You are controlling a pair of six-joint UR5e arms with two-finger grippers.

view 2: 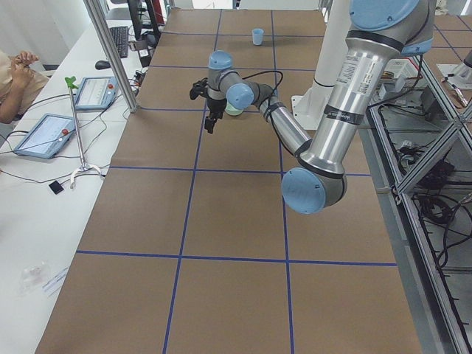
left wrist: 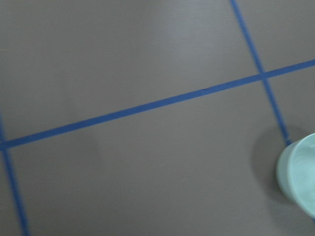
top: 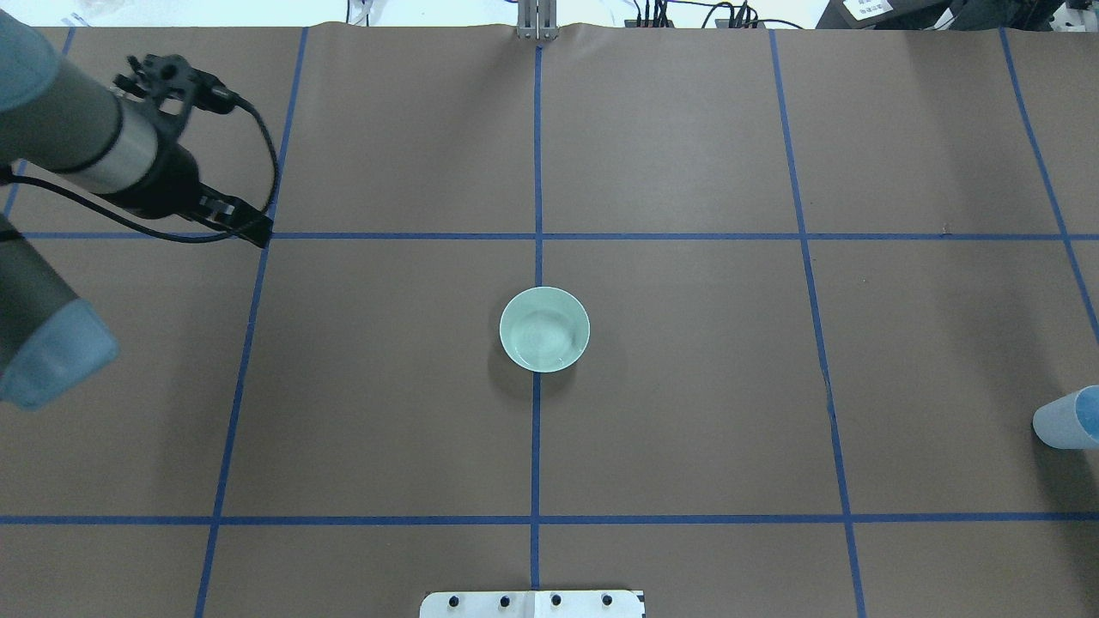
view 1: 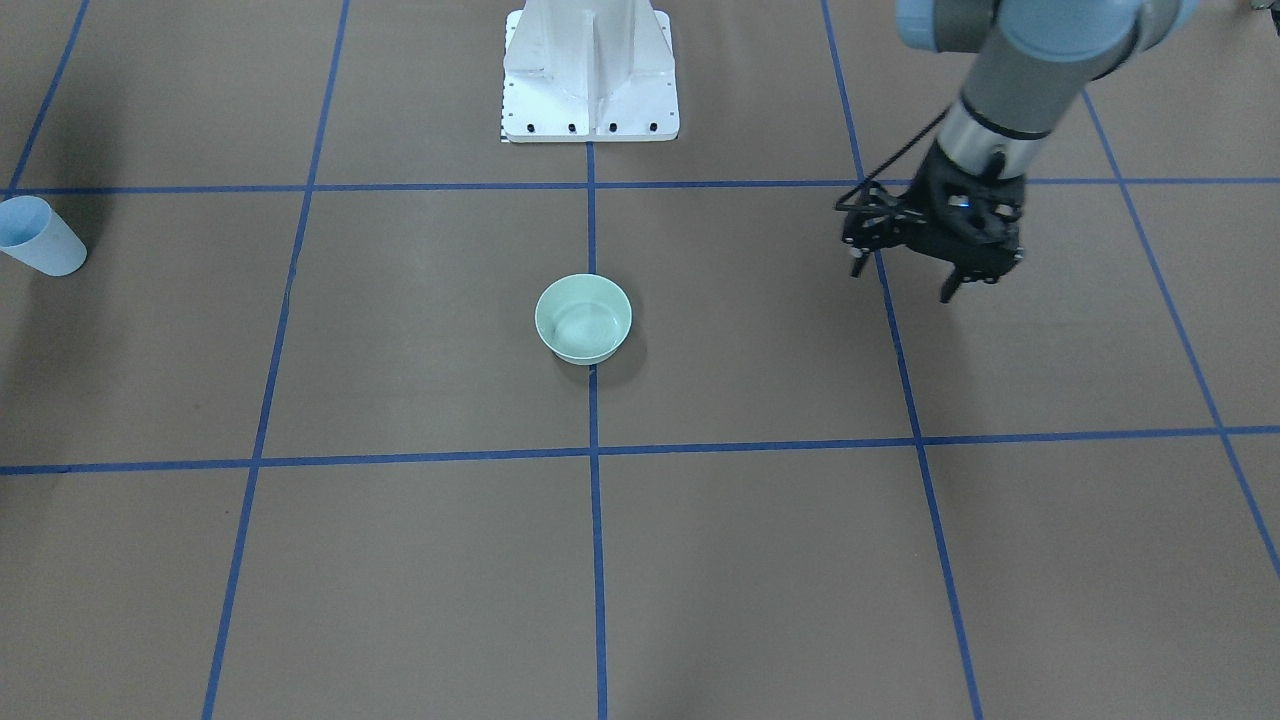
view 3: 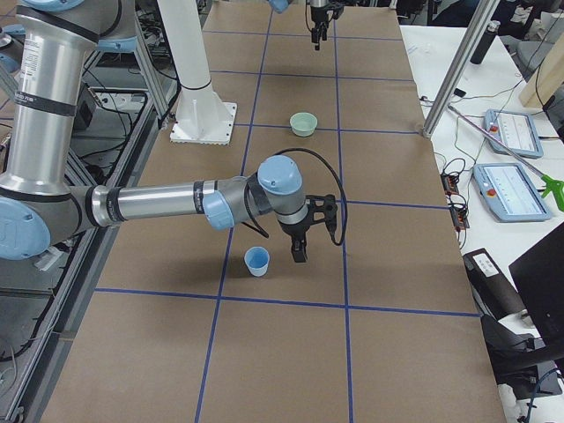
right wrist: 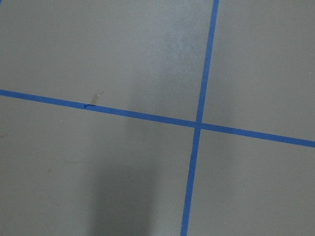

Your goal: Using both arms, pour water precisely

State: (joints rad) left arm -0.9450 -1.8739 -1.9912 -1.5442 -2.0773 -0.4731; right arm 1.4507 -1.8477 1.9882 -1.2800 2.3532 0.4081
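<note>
Hanging at the upper right of the front view, the left arm (view 1: pixel 1010 90) has jaws wide and empty. The right arm (view 3: pixel 176 204) is just beside the blue cup (view 3: pixel 256 261); its jaws are wide and empty. Pouring seems not begun; water in the centre bowl (view 1: pixel 583 318) is unclear.

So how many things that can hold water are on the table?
2. A pale green round bowl sits in the middle of the table; a light blue tapered cup stands upright near the robot's right end.
</note>
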